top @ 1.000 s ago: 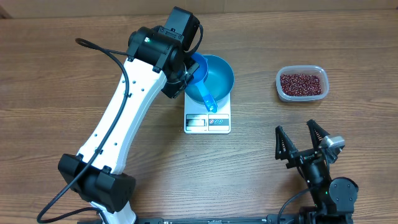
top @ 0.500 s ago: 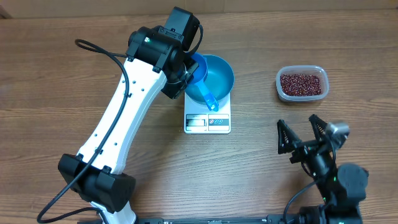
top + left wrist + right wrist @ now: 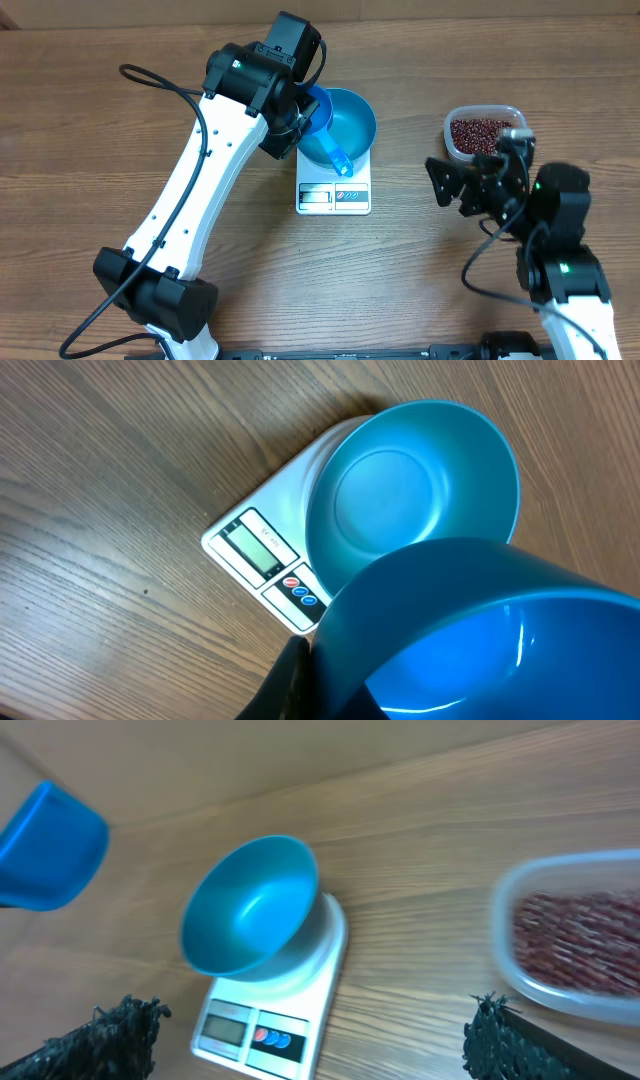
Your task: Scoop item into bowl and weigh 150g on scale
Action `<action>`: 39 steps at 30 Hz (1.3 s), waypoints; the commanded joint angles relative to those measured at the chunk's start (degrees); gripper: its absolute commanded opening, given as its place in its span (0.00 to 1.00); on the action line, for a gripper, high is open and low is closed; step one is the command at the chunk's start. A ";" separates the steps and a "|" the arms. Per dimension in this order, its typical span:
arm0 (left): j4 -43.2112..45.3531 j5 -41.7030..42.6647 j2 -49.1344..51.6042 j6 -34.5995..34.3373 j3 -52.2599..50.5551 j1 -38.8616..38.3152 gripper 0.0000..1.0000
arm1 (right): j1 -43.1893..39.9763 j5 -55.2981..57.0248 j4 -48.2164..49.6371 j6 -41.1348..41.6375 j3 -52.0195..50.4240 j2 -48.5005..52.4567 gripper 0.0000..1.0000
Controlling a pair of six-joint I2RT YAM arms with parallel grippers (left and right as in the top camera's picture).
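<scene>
The blue bowl [image 3: 352,120] stands empty on the white scale [image 3: 334,192]. My left gripper [image 3: 298,125] is shut on a small blue scoop [image 3: 332,150] that hangs over the bowl's left rim. In the left wrist view the scoop [image 3: 480,640] fills the lower right, above the bowl [image 3: 410,490] and scale [image 3: 262,555]. The red-brown beans [image 3: 483,131] lie in a clear tub [image 3: 450,138] at the right. My right gripper [image 3: 456,185] is open just in front of the tub, pointing left. Its view shows the bowl [image 3: 250,905], scale [image 3: 270,1020], scoop [image 3: 50,845] and beans [image 3: 580,945].
The left arm [image 3: 195,190] runs diagonally across the left half of the wooden table [image 3: 90,120]. The tub [image 3: 505,945] lies close to the right gripper's right finger [image 3: 510,1040]. A black cable [image 3: 160,80] loops beside the left arm.
My right arm has come forward from the table's near edge to just in front of the tub, turning to face the scale. The left arm and scoop have not moved.
</scene>
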 commanded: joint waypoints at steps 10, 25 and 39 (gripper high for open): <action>-0.15 1.20 -0.87 -14.38 0.92 -0.22 0.04 | 0.26 -22.73 10.67 10.23 1.62 9.84 1.00; -0.20 4.11 -0.87 -34.05 0.92 -0.48 0.04 | 0.35 -20.26 21.99 41.48 1.57 9.97 1.00; -0.20 4.50 -0.85 -35.87 0.90 -2.05 0.04 | 7.93 -12.17 30.03 47.98 1.57 9.97 1.00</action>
